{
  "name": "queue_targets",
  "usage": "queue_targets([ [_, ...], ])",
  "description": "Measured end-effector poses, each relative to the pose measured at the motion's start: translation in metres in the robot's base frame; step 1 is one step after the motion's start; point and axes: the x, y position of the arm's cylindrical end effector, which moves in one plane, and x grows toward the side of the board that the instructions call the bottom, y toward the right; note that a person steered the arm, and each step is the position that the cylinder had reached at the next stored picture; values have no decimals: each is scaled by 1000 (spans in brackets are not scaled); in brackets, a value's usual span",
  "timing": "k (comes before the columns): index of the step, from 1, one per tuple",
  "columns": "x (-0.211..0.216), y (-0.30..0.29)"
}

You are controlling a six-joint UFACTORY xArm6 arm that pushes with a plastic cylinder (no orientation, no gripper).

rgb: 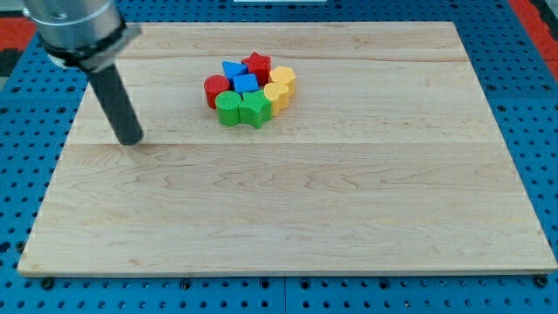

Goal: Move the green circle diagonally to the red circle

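My tip [131, 139] on wooden table [305, 218], touching nothing; no gripper fitted. Ribbed green circle [229, 109] to tip's right, touching red circle [216, 90].

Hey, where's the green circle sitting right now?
The green circle sits at the cluster's lower left, touching the red circle above-left and the green star on its right; my tip is far left.

Robotics lab bench: a pale wooden board [288, 209] lies on a blue perforated mounting plate [523, 78] (regular hole grid), with a dark rod [116, 106] mounted above.
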Motion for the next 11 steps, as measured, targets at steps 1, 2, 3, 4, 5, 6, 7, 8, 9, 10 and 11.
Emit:
queue_targets([
  [1, -29, -19],
  [2, 11, 26],
  [3, 35, 87],
  [4, 1, 133],
  [5, -20, 185],
  [6, -43, 172],
  [7, -45, 127],
  [8, -32, 110],
  [9, -64, 91],
  [10, -104, 55],
  [11, -78, 62],
])
